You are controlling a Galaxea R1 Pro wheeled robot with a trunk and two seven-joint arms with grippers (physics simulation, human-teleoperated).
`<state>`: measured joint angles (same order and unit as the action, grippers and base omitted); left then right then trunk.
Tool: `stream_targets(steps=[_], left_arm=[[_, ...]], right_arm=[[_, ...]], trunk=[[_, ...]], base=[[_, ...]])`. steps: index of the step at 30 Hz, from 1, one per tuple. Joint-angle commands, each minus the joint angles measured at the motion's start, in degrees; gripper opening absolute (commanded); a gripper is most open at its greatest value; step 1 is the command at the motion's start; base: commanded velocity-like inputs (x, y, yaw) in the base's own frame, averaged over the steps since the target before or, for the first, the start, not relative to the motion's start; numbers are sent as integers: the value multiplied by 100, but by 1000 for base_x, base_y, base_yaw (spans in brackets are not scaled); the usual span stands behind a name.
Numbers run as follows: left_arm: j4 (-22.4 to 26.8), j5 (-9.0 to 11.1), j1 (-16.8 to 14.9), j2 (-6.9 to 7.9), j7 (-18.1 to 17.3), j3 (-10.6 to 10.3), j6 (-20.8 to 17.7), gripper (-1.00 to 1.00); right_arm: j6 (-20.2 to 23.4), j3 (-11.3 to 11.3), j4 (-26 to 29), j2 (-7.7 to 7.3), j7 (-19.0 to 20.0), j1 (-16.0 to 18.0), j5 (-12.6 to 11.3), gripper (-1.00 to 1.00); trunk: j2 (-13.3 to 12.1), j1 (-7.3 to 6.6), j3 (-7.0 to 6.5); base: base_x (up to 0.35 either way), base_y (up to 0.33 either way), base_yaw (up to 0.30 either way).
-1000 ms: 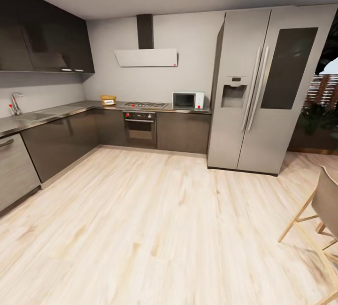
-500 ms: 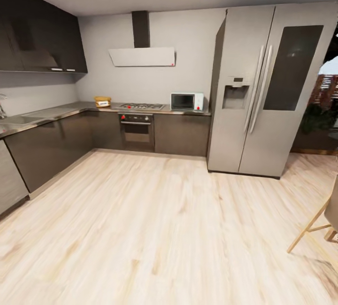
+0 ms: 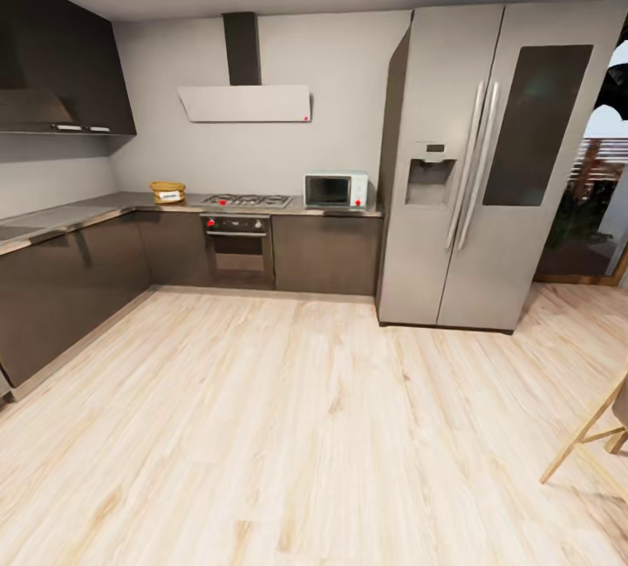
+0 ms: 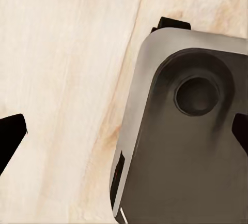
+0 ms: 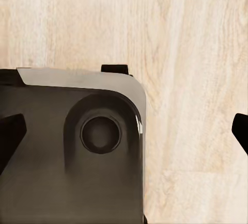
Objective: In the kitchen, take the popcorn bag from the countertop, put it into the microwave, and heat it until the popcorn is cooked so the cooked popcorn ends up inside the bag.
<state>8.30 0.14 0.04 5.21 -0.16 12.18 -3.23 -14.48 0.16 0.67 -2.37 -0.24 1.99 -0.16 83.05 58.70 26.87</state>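
The tan popcorn bag [image 3: 167,192] stands on the grey countertop [image 3: 70,217] at the far wall, left of the steel hob [image 3: 247,200]. The small pale microwave [image 3: 336,190] sits on the same countertop right of the hob, its dark door closed. Both are far across the wooden floor. In the left wrist view my left gripper [image 4: 124,133] is open, its dark fingertips [image 4: 10,137] wide apart over the floor and my own base. My right gripper [image 5: 124,133] is open too, with nothing between its fingertips [image 5: 10,136].
A tall steel fridge [image 3: 488,165] stands right of the microwave. A built-in oven [image 3: 237,250] sits under the hob, and a white hood [image 3: 246,103] hangs above. Dark cabinets [image 3: 61,278] run along the left. A wooden chair leg [image 3: 589,435] juts in at lower right.
The whole head view has shifted: the camera has moved, so the sink has mostly slid out of the picture. The bag and microwave stay in place on the countertop.
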Motion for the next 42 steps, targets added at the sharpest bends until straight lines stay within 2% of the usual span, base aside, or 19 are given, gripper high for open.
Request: stream_targets(steps=[1, 9, 20, 42], left_arm=[[14, 3, 3, -2, -2, 28, -34, 100], [14, 3, -1, -2, -2, 26, -34, 100], [14, 3, 4, -2, -2, 28, -36, 100], [14, 3, 3, -2, -2, 26, -37, 100]], right_arm=[[-18, 2, -5, 0, -2, 4, -3, 100], [-20, 2, -5, 0, -2, 4, -3, 100], [-20, 2, -5, 0, -2, 4, -2, 100], [-20, 2, -5, 0, -2, 4, -2, 100]], trunk=[[3, 3, 6], [3, 3, 6], [3, 3, 6], [3, 3, 6]], base=[[318, 134, -4], [311, 146, -13], [308, 150, -181], [308, 151, -95]])
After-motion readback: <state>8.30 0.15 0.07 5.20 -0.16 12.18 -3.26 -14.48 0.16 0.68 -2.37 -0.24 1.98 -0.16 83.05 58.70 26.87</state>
